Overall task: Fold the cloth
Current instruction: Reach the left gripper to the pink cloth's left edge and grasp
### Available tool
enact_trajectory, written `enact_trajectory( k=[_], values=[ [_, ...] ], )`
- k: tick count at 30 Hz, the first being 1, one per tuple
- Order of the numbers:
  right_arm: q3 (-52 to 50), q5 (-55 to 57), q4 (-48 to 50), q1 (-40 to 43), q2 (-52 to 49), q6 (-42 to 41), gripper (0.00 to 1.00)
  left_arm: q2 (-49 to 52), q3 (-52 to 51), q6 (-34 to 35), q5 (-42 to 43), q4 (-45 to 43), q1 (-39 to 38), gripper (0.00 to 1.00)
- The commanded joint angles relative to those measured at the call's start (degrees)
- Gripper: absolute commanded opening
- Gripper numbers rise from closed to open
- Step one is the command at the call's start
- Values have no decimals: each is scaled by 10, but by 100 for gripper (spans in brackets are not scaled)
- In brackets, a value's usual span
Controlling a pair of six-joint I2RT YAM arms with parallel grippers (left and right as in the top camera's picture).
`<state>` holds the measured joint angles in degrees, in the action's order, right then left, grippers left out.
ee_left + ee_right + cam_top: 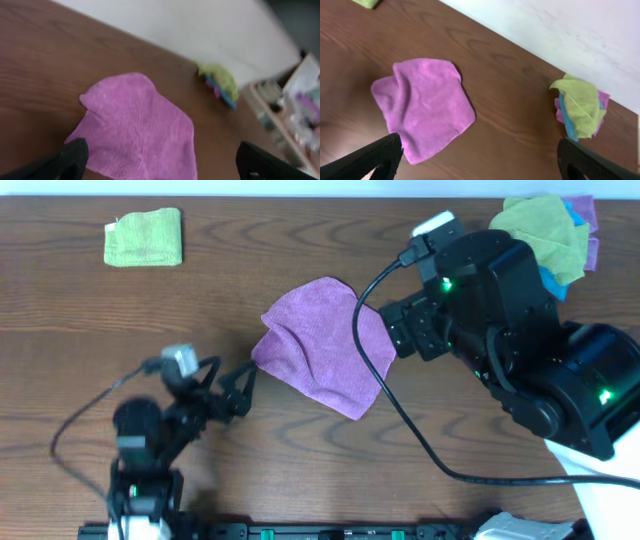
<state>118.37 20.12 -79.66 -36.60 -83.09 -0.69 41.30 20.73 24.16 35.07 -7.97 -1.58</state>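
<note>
The cloth [322,343] lies mid-table, rumpled at the corner just beside the left gripper [243,388], and appears light, limp and best pinched at its corners; left and right gripper [477,159] fingers stand spread, holding nothing.

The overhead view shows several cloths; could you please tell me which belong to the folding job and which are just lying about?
Job: purple cloth, unfolded mid-table; left gripper and right gripper, both open beside it.
Lying about: folded green cloth, far left; heap of green, blue and purple cloths, far right.
</note>
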Motion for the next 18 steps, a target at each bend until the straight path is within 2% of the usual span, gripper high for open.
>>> enact_trajectory(
  k=[1, 6, 9, 11, 12, 18],
  values=[
    [0, 30, -8, 20, 4, -10, 99, 106, 66, -98, 10, 27, -37, 97],
    [0, 26, -18, 95, 3, -36, 99, 259, 164, -187, -30, 122, -72, 100],
    [0, -25, -34, 162, 3, -40, 99, 331, 219, -217, -29, 179, -75, 100],
    [-1, -68, -42, 205, 3, -40, 98, 361, 243, -232, -31, 202, -75, 100],
    [-2, -75, -48, 229, 3, -41, 98, 374, 252, -235, -43, 209, -75, 95],
    [-28, -96, -65, 326, 3, -44, 96, 412, 261, -244, -118, 237, -75, 95]
  ],
)
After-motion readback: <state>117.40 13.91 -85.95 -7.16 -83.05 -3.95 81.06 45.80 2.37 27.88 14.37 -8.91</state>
